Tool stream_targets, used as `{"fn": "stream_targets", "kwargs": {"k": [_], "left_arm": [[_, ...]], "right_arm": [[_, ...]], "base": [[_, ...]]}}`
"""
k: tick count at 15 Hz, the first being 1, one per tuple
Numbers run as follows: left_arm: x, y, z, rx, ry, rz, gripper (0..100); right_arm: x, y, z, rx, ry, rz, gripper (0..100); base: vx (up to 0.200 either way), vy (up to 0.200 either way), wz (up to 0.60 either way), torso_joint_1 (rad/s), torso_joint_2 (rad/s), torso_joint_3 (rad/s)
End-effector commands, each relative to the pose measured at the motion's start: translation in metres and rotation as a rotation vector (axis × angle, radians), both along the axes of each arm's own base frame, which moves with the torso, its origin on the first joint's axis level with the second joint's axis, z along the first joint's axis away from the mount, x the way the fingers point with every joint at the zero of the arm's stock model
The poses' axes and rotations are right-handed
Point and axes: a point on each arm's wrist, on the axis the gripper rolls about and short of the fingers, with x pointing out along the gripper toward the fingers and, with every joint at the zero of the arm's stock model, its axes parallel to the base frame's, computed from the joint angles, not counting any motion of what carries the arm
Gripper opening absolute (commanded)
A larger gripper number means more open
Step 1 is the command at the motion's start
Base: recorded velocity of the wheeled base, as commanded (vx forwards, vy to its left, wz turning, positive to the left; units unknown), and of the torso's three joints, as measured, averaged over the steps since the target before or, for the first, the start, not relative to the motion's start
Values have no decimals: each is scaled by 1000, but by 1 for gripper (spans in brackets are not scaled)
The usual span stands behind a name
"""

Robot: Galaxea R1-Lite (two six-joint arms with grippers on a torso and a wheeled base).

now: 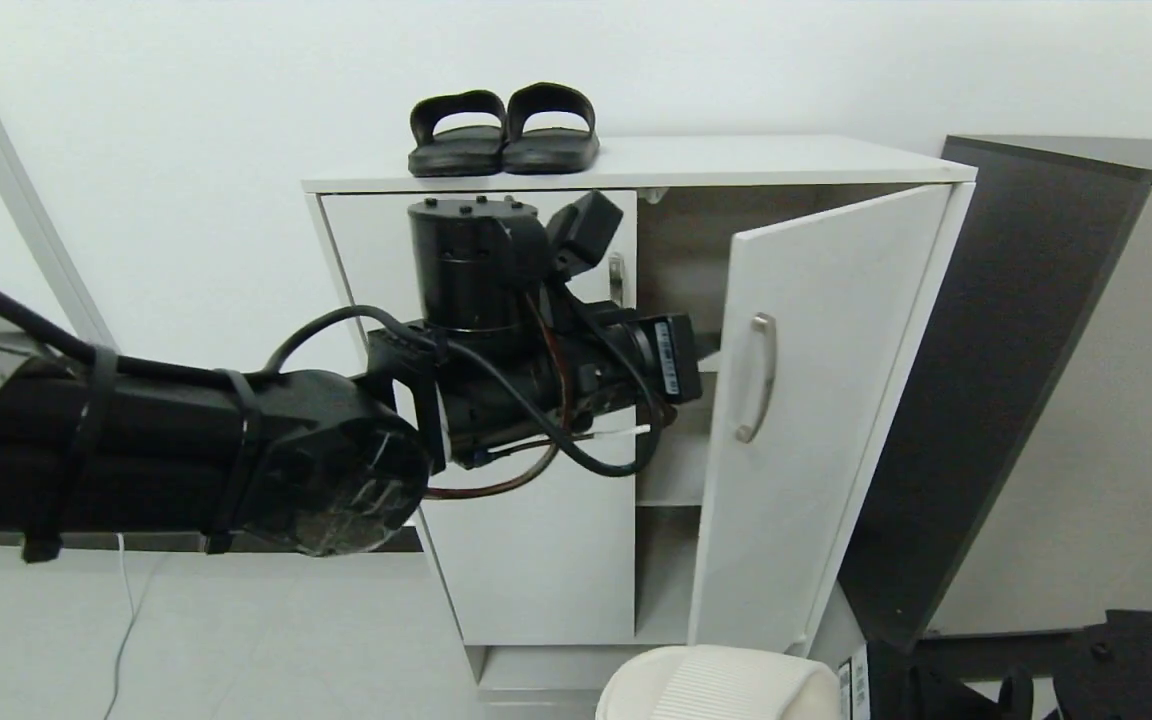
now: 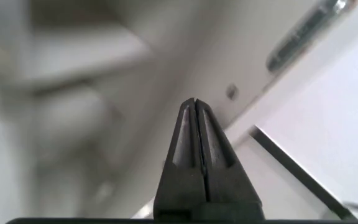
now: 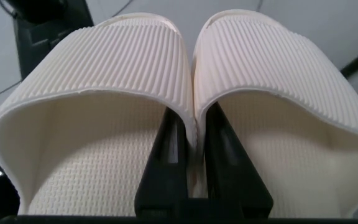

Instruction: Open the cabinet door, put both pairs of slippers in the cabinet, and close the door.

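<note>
A white cabinet [image 1: 636, 160] stands ahead with its right door [image 1: 816, 400] swung open and its left door [image 1: 536, 540] closed. Shelves [image 1: 671, 470] show in the gap. A black pair of slippers [image 1: 503, 132] sits on the cabinet top. My left arm [image 1: 496, 340] stretches across the left door towards the opening. My left gripper [image 2: 195, 102] is shut on nothing and points into the cabinet's inside. My right gripper [image 3: 193, 121] is shut on the adjoining straps of a cream ribbed pair of slippers [image 3: 104, 74], held low before the cabinet [image 1: 721, 680].
A dark grey cabinet [image 1: 986, 380] stands close on the right, just past the open door's hinge side. The open door's handle [image 1: 761, 375] faces me. A thin cable [image 1: 126, 620] lies on the floor at the left. Black equipment [image 1: 1136, 665] sits at the lower right.
</note>
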Motion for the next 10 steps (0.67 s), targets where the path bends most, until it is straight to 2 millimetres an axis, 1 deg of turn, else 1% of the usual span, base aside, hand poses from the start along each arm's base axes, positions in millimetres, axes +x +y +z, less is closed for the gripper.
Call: {"fn": "stream_targets", "kwargs": {"k": [1, 2, 3, 4, 5, 6, 8, 9, 10], "left_arm": [[-31, -27, 3, -18, -25, -102, 0], [-30, -27, 4, -30, -41, -82, 0], [-25, -24, 3, -36, -48, -51, 0], [-18, -16, 1, -32, -43, -18, 0], [-17, -6, 2, -28, -45, 7, 0], [-13, 12, 7, -33, -49, 48, 0], [-9, 52, 19, -46, -69, 149, 0], [-13, 71, 24, -53, -83, 189, 0], [-29, 100, 34, -56, -114, 245, 0]], "right_arm": [[-4, 0, -2, -9, 4, 17, 0], [-4, 0, -2, -9, 4, 19, 0], [-4, 1, -2, -8, 4, 19, 0], [-4, 1, -2, -7, 3, 19, 0], [-2, 3, -2, -8, 4, 12, 0], [4, 7, -1, -8, 0, -20, 0], [34, 12, 4, -27, -60, -251, 0], [45, 15, 4, -35, -72, -341, 0], [57, 19, 5, -22, -68, -456, 0]], "base": [[-200, 0, 0, 2, -2, -2], [0, 0, 0, 0, 0, 0], [0, 0, 0, 0, 0, 0], [0, 0, 0, 0, 0, 0], [0, 0, 0, 0, 0, 0], [0, 0, 0, 0, 0, 0], [0, 0, 0, 0, 0, 0], [0, 0, 0, 0, 0, 0], [0, 0, 0, 0, 0, 0]]}}
